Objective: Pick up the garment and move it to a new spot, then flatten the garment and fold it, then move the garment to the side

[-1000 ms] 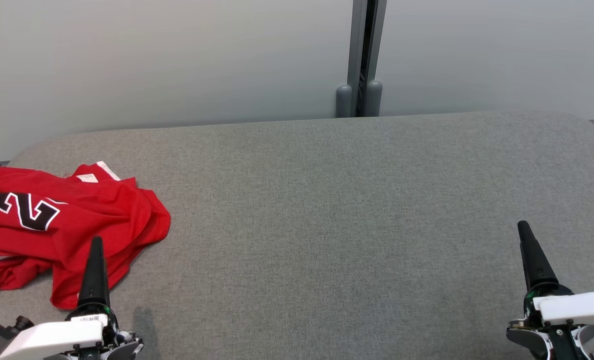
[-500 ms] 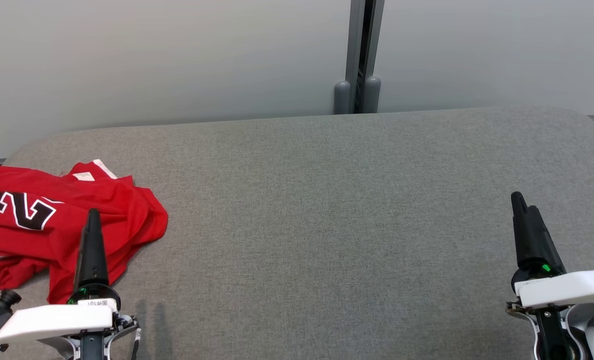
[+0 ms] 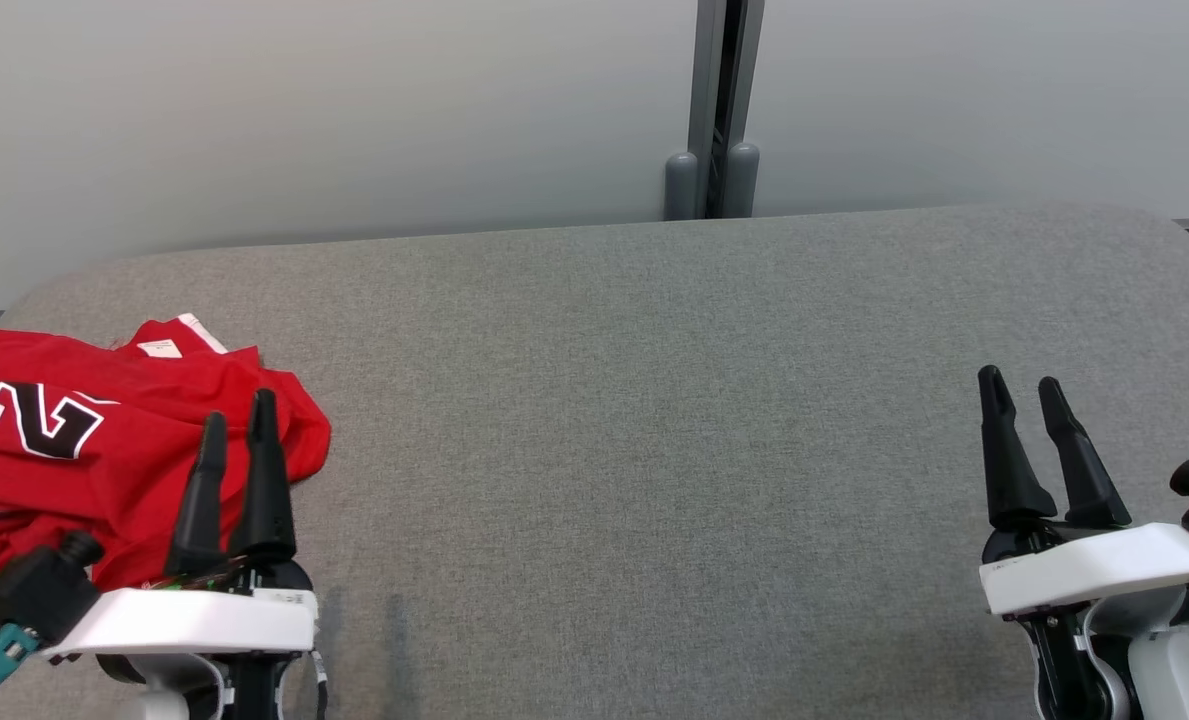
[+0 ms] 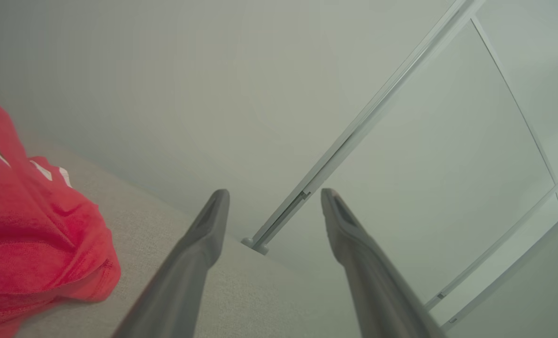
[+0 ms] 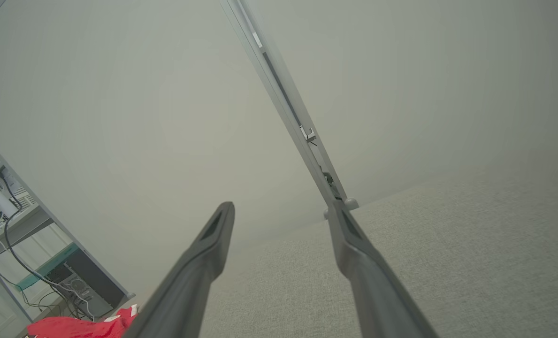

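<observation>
At the left end of the bench (image 3: 654, 400), the garment (image 3: 104, 450) is shown crumpled. The left tool (image 3: 238, 408) is held open beside its right edge, apparently for grasping; the right tool (image 3: 1020, 378) is open, well apart.

A black numeral "2" (image 3: 46, 428) edged in white stands on the crumpled red fabric garment (image 3: 134, 470) at the left of the grey surface (image 3: 654, 450). The print on its small white tag (image 3: 159, 348) is too small to read.
</observation>
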